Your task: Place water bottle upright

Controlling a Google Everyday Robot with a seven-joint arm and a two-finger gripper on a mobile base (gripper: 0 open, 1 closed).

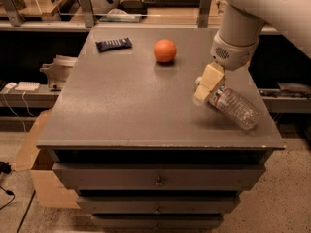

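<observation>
at the cabinet top's right side: gripper claw, open over the water bottle at its cap end; the body lay slanted away to the claw's right. orange ball stood beyond, leftward. judged best: raise the neck slowly, pivoting on the base.

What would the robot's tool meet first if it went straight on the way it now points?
Most likely the grey tabletop, close below its tip. The tool points down and slightly left, beside the neck of the lying water bottle; whether they touch is unclear.
</observation>
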